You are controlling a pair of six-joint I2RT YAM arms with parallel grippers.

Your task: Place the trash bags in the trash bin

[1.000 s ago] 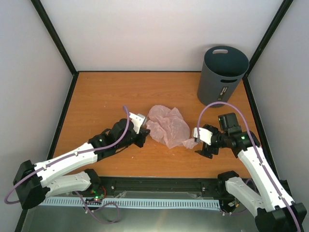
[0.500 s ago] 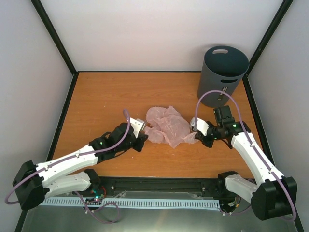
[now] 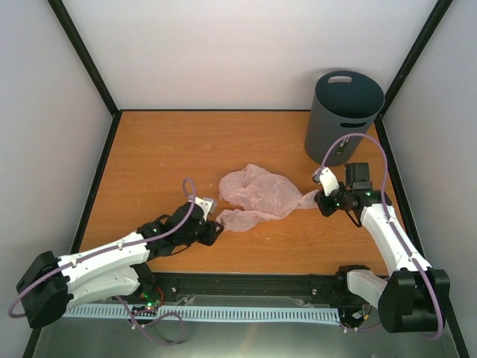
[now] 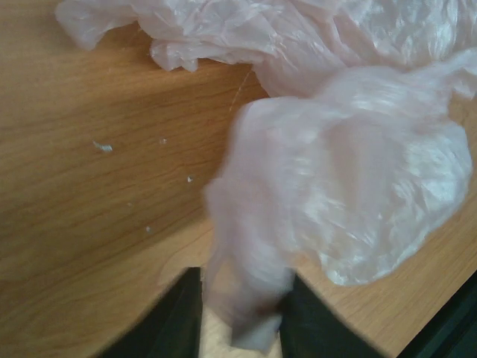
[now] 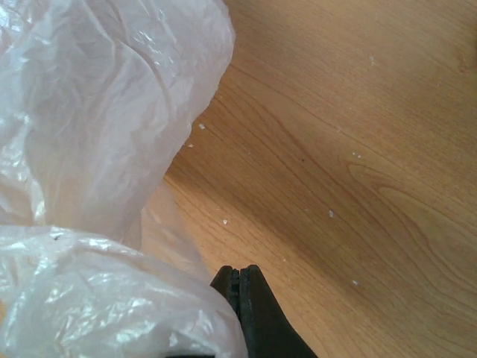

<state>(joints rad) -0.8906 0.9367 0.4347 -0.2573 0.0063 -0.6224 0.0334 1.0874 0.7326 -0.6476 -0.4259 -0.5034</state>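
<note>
The trash bags (image 3: 257, 195) lay stretched between my tools. The right tool (image 3: 319, 200), nearer the trash bin (image 3: 339, 119), was clenched on one end. I couldn't tell whether the left tool (image 3: 215, 227) gripped.

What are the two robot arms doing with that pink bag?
The right gripper pinches the right end of the pink bag; the left gripper is partly open at its left end. The bag lies crumpled on the table between them. The grey bin stands at the back right, and the bag is not in it yet.
</note>
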